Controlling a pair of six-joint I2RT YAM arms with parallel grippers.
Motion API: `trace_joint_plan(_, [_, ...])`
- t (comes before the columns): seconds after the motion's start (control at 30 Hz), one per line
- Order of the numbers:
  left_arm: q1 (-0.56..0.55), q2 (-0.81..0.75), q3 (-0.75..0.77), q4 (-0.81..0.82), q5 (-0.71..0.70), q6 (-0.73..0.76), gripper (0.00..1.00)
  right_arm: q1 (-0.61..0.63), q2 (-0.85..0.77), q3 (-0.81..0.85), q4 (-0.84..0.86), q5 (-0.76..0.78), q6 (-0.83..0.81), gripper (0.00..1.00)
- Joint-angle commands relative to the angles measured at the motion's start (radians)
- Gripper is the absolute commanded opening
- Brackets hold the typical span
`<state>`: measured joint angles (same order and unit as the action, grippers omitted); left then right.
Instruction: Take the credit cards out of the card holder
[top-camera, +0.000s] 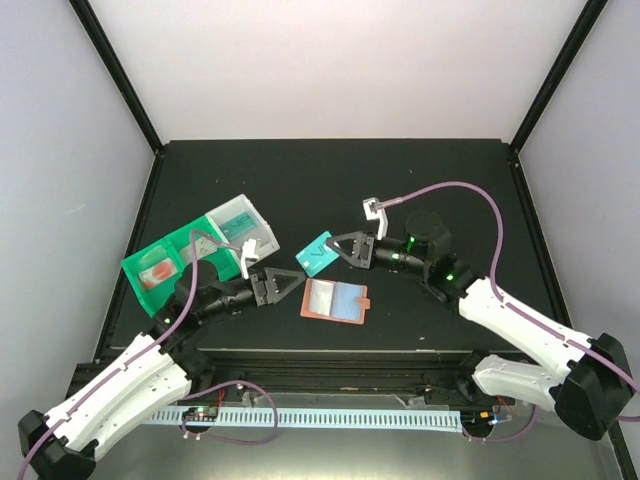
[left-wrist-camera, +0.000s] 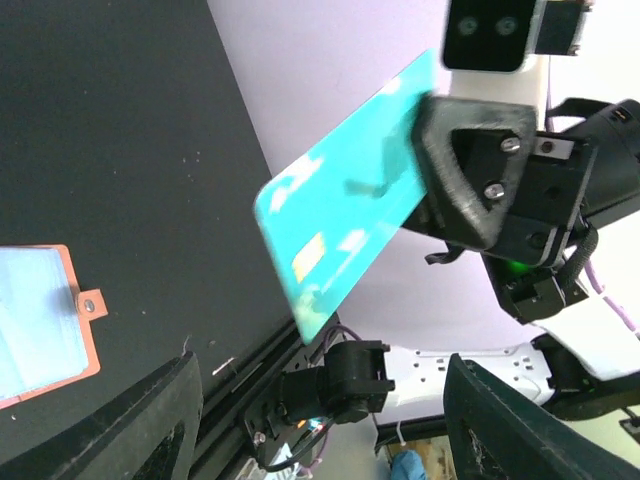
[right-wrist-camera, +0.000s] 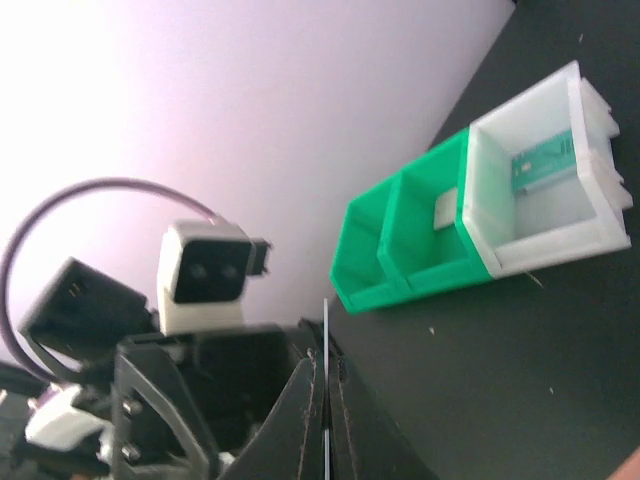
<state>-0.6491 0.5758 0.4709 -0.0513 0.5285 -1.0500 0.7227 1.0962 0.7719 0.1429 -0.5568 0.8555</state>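
the left gripper (top-camera: 288, 284) gapes wide and empty, with a green-and-white tray (top-camera: 185, 240) to its left. just right of it, the card holder (top-camera: 335, 300) lies open on the tabletop (top-camera: 420, 180). above that, the right gripper (top-camera: 338, 249) pinches a teal credit card (top-camera: 314, 256) aloft.

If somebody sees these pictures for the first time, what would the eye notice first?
First the teal card, held in the air by the shut right pincer near the middle of the top view. Just below it in that view, the salmon card holder lies open and flat, and the open left pincer points at the card from the left. A green-and-white tray sits further left.
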Motion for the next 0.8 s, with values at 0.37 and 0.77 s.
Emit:
trace_joint_plan(0.37, [0.004,0.088,-0.044,0.339,-0.019,-0.172,0.60,-0.002,-0.038,-0.091,0.249,0.136,0.258,0.01])
trace_joint_plan(0.77, [0.004,0.171,0.021,0.320,-0.047,-0.134,0.02,-0.002,-0.033,-0.106,0.227,0.148,0.254,0.01])
